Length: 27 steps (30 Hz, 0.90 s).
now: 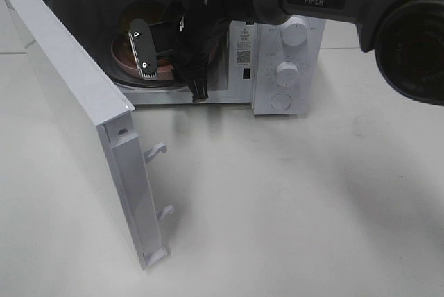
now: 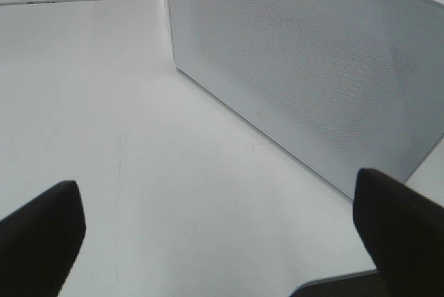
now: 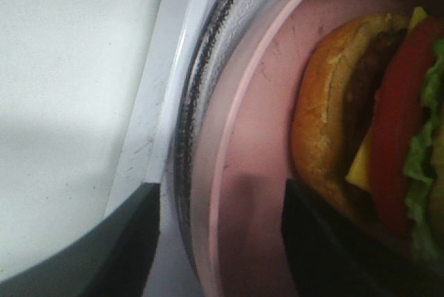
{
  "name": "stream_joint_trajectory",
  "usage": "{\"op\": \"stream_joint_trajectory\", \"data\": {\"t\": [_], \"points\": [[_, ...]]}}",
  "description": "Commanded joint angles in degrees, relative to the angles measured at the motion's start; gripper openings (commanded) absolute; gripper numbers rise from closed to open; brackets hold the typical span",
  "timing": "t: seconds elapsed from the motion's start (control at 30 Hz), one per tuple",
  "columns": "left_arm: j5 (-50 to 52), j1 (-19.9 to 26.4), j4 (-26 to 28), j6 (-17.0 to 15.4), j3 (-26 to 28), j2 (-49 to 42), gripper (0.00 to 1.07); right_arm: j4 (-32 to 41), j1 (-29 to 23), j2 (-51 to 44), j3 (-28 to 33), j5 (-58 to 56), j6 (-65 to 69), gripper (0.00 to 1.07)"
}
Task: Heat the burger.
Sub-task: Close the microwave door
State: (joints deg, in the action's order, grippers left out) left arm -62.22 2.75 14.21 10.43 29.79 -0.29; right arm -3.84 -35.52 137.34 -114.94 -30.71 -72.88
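Item: burger point(image 3: 374, 123); sits on the pink plate point(image 3: 257, 103), on the glass turntable point(image 3: 182, 123), inside the microwave point(image 1: 291, 54); layers seen edge-on.
Right gripper point(image 3: 220, 207): inside the microwave cavity; jaws parted, gripping nothing; the plate's rim stands loose in the gap; the burger lies just past the inner finger, deeper in the microwave.
Left gripper point(image 2: 218, 224): outside the microwave, facing the open door point(image 2: 312, 68); jaws wide, empty.
Judged: the right claw should back straight out; the left arm is nearer the door.
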Motion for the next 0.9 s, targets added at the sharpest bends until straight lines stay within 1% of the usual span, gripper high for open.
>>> {"op": "stream_joint_trajectory", "data": {"t": [0.03,0.07,0.1,0.17,0.2,0.3,0.37,0.4,0.43,0.47,0.5,0.57,0.63,0.67,0.7,0.73,0.77,0.83,0.9], "points": [[0.80,-0.17,0.40,-0.29,-0.23,-1.43,0.98,2.58,0.17,-2.98,4.47,2.12,0.34,0.65],[0.80,-0.17,0.40,-0.29,-0.23,-1.43,0.98,2.58,0.17,-2.98,4.47,2.12,0.34,0.65],[0.80,-0.17,0.40,-0.29,-0.23,-1.43,0.98,2.81,0.17,-4.13,6.65,3.15,0.34,0.68],[0.80,-0.17,0.40,-0.29,-0.23,-1.43,0.98,2.81,0.17,-4.70,7.68,3.61,0.34,0.69],[0.80,-0.17,0.40,-0.29,-0.23,-1.43,0.98,2.81,0.17,-6.07,10.14,5.27,0.34,0.71],[0.80,-0.17,0.40,-0.29,-0.23,-1.43,0.98,2.81,0.17,-6.76,11.46,5.84,0.34,0.71],[0.80,-0.17,0.40,-0.29,-0.23,-1.43,0.98,2.75,0.17,-10.03,16.50,8.65,0.34,0.73],[0.80,-0.17,0.40,-0.29,-0.23,-1.43,0.98,2.75,0.17,-10.03,16.50,8.65,0.34,0.73],[0.80,-0.17,0.40,-0.29,-0.23,-1.43,0.98,2.69,0.17,-10.66,17.53,9.17,0.34,0.73],[0.80,-0.17,0.40,-0.29,-0.23,-1.43,0.98,2.29,0.17,-12.15,19.88,10.14,0.34,0.74],[0.80,-0.17,0.40,-0.29,-0.23,-1.43,0.98,2.29,0.17,-12.15,19.88,10.14,0.34,0.74],[0.80,-0.17,0.40,-0.29,-0.23,-1.43,0.98,1.32,0.17,-14.21,22.80,10.54,0.34,0.74],[0.80,-0.17,0.40,-0.29,-0.23,-1.43,0.98,1.32,0.17,-14.95,23.84,10.77,0.34,0.74],[0.80,-0.17,0.40,-0.29,-0.23,-1.43,0.98,1.32,0.17,-16.33,25.78,11.57,0.34,0.74],[0.80,-0.17,0.40,-0.29,-0.23,-1.43,0.98,1.32,0.17,-16.33,25.78,11.57,0.34,0.74],[0.80,-0.17,0.40,-0.29,-0.23,-1.43,0.98,1.32,0.17,-17.59,27.56,11.75,0.34,0.74],[0.80,-0.17,0.40,-0.29,-0.23,-1.43,0.98,1.32,0.17,-17.59,27.56,11.75,0.34,0.74],[0.80,-0.17,0.40,-0.29,-0.23,-1.43,0.98,1.32,0.17,-19.77,30.37,12.09,0.34,0.74],[0.80,-0.17,0.40,-0.29,-0.23,-1.43,0.98,1.32,0.17,-20.57,31.40,12.43,0.34,0.74]]}}
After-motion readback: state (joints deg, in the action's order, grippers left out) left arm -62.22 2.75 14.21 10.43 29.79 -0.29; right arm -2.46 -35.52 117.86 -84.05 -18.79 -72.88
